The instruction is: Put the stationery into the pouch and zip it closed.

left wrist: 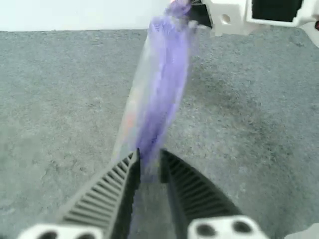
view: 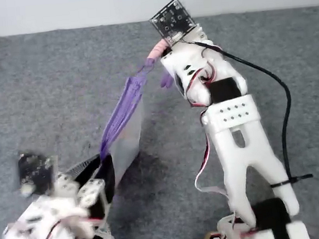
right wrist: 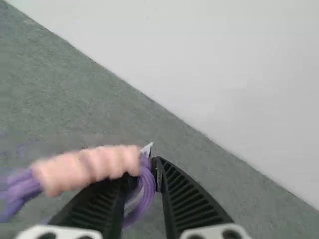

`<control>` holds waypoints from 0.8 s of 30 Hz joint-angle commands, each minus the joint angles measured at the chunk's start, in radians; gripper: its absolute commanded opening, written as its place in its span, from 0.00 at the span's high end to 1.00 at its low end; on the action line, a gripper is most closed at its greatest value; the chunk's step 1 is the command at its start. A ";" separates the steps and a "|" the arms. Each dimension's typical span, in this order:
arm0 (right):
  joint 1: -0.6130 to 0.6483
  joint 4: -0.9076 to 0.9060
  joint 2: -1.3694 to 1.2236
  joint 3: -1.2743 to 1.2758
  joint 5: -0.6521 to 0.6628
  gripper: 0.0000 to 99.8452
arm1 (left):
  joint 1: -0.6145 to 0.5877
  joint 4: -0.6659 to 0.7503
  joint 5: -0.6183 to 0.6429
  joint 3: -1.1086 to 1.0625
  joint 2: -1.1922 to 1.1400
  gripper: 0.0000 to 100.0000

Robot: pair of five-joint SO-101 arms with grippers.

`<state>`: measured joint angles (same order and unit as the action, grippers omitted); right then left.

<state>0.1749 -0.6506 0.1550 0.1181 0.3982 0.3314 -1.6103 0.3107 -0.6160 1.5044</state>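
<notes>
**Item:** pouch (view: 126,131), clear-walled w/ purple zip strip (view: 119,116) along top edge.
**Location:** off the bench (view: 44,85), hung taut btwn the two tools. Runs diagonally from near-left to far-centre, clear wall drooping below the strip.
**Contents:** faint orange patch (left wrist: 129,119) shows thru the wall in left wrist view; can't tell what it is. Prob. stationery, but that's a guess.
**Pull:** pink ribbed tag (right wrist: 87,168) on a purple loop, at the pouch's far end.

**Left tool** (left wrist: 148,159): at near-left, jaws opening at the near end of the zip strip.
**Right tool** (right wrist: 144,172): at far-centre, clamped on the purple loop right beside the pink tag.

**Surroundings:** grey felt-like bench cover; pale wall (view: 83,9) along far edge; black cable (view: 285,114) trailing down right arm.

**Status (est.):**
- Loading looks done. No loose stationery seen on the bench in view.
- Zipping looks late-stage. The pull sits at the far end, with the strip stretched straight.
- Whether the teeth are shut the whole way can't be told.

**Left to do (est.):** confirm zip is fully home, then set pouch down and let go.
</notes>
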 commanded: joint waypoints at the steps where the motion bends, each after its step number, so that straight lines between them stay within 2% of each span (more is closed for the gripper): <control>1: -0.125 -0.001 0.024 -0.054 0.002 0.99 | -0.046 -0.015 0.017 0.067 0.011 0.75; 3: -0.151 -0.001 0.024 -0.054 0.000 0.99 | -0.092 -0.028 0.011 0.064 0.011 0.72; 10: -0.205 -0.041 0.031 -0.052 -0.003 0.99 | -0.157 -0.032 -0.003 0.064 0.011 0.72; 16: -0.206 -0.243 0.045 -0.058 -0.003 0.99 | -0.232 -0.032 -0.008 0.062 0.015 0.72; 24: -0.206 -0.605 0.217 -0.052 0.005 0.99 | -0.345 -0.034 -0.008 0.062 0.017 0.72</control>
<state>-0.0261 -1.1278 0.2716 0.1120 0.3966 0.0307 -1.6441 0.3138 -0.5869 1.5182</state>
